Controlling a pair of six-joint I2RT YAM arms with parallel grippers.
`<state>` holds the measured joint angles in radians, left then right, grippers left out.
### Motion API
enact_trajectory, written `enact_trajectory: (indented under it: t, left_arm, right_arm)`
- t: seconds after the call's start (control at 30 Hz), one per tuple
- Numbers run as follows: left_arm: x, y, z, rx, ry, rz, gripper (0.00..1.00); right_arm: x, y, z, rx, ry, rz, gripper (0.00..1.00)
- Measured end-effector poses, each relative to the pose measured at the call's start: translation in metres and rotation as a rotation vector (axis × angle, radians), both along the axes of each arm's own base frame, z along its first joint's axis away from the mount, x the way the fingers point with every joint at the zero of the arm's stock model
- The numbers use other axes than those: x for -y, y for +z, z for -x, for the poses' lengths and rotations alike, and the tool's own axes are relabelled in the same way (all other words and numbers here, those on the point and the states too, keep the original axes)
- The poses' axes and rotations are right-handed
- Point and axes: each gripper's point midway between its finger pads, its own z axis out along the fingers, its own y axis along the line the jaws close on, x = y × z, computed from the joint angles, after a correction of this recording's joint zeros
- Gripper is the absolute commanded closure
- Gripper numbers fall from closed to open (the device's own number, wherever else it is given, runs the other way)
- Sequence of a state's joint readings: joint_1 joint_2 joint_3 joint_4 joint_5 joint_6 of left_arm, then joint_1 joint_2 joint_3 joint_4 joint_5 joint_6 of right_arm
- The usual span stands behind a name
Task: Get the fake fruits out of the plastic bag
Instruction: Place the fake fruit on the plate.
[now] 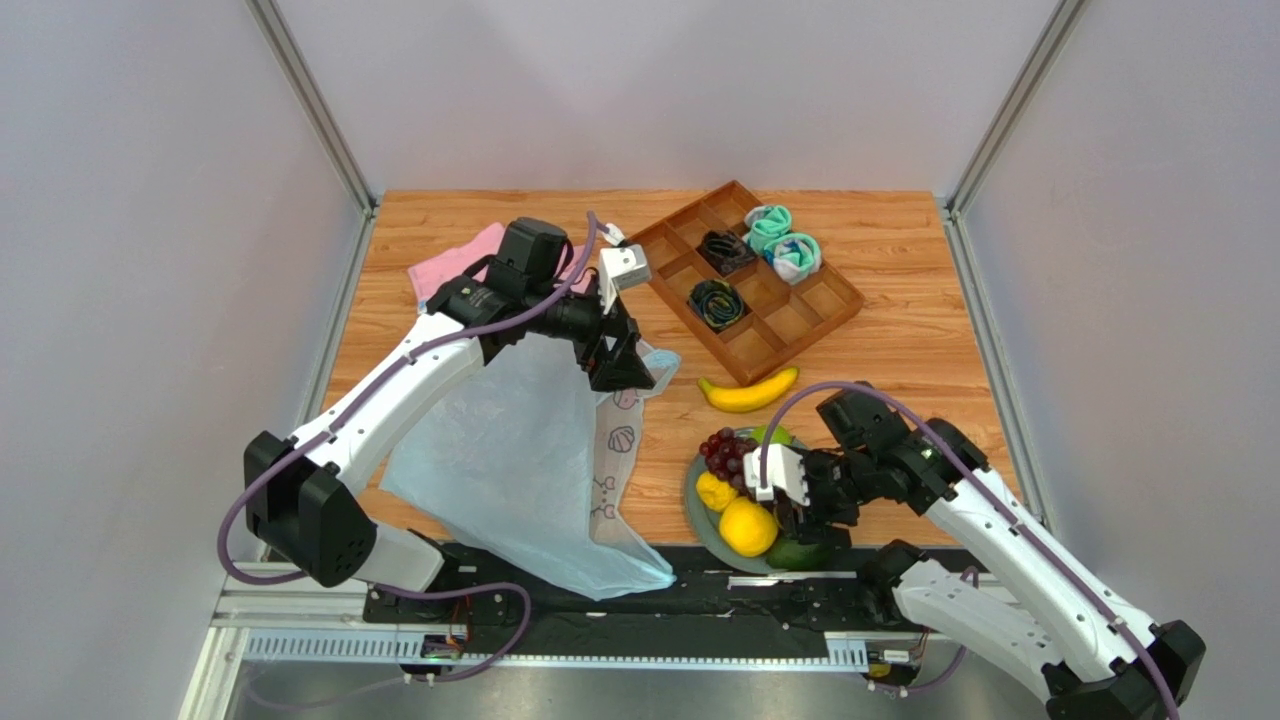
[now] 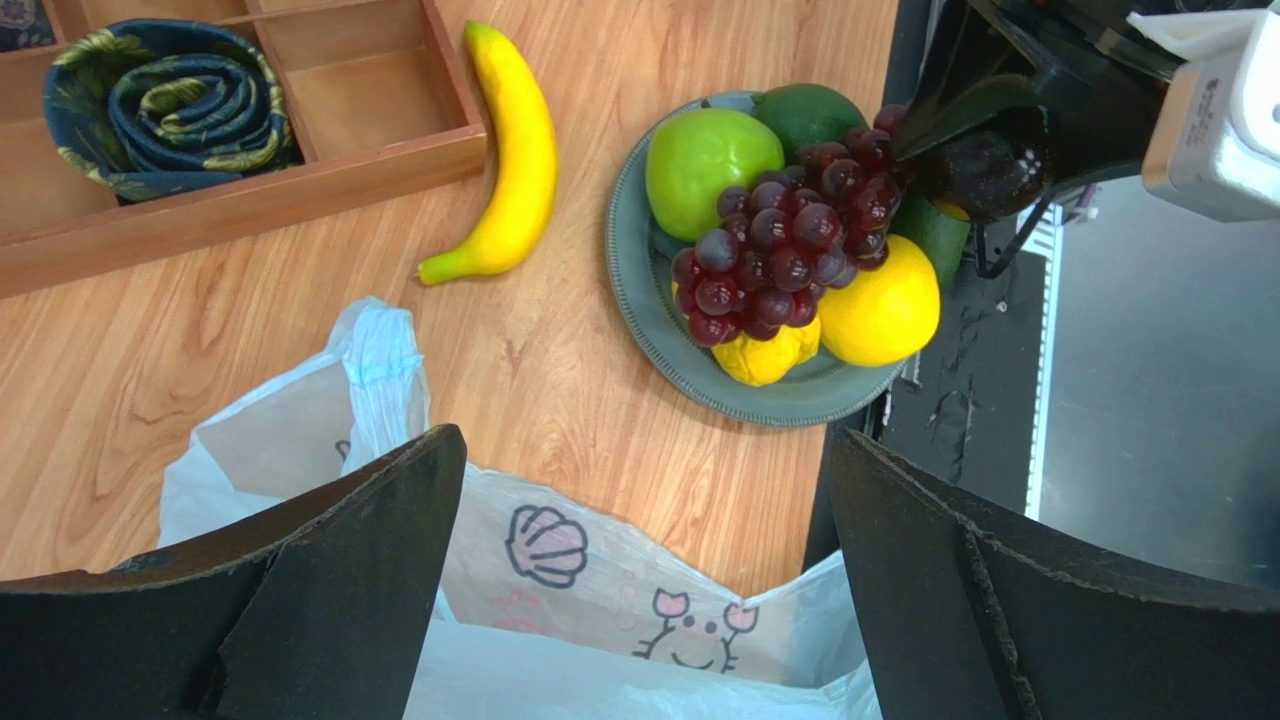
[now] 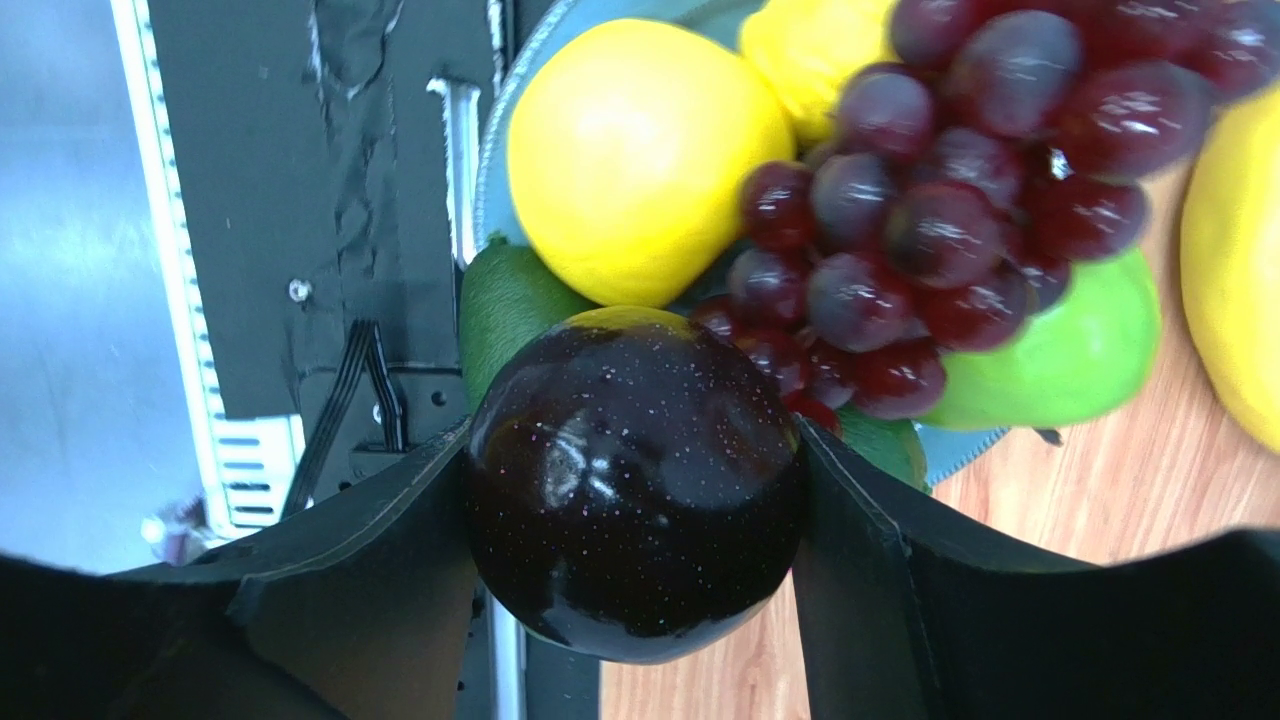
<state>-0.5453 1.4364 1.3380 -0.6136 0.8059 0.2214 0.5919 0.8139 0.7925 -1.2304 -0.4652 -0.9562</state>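
- bright even light from above, only soft shadows on the surface (image 1: 917,345)
- small white glints on the dark glossy fruit (image 3: 631,480)
- right wrist view washed out and soft at its left edge

Pretty bare setup honestly, just a light wood-grain desk (image 1: 902,255) boxed in by 3 plain pale grey walls (image 1: 661,75) with metal corner posts (image 1: 310,98), plus an aluminium rail (image 1: 601,650) along the near edge.

Yellow banana (image 1: 747,395), glossy maroon-black fruit (image 3: 631,480), pale-blue bag (image 1: 511,450)
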Motion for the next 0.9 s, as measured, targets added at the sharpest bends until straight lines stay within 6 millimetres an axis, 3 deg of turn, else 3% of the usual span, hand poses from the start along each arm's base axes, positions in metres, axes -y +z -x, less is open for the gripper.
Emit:
enact_trajectory:
  t: [0.13,0.37,0.4,0.43,0.5,0.9]
  left_arm:
    - [-0.004,-0.001,0.003,0.016,-0.002,-0.007,0.01]
    - [-0.009,-0.002,0.008,0.036,-0.002,-0.015,0.01]
    - [-0.009,-0.002,0.009,0.039,-0.003,-0.015,0.01]
    - [-0.01,-0.001,0.009,0.044,-0.004,-0.014,0.01]
    - [-0.011,-0.001,0.01,0.053,-0.007,-0.013,0.01]
    - [-0.012,-0.005,0.011,0.063,-0.018,-0.02,0.01]
  right_arm:
    - [0.002,-0.003,0.004,0.03,0.052,0.022,0.42]
    - [0.003,-0.005,-0.001,0.058,0.052,0.039,0.31]
    - [0.003,-0.005,-0.001,0.057,0.052,0.04,0.23]
    - [0.003,-0.005,-0.001,0.055,0.052,0.042,0.05]
    - [0.003,-0.006,-0.001,0.048,0.052,0.044,0.0]
    - [0.002,-0.005,-0.001,0.044,0.037,0.043,0.0]
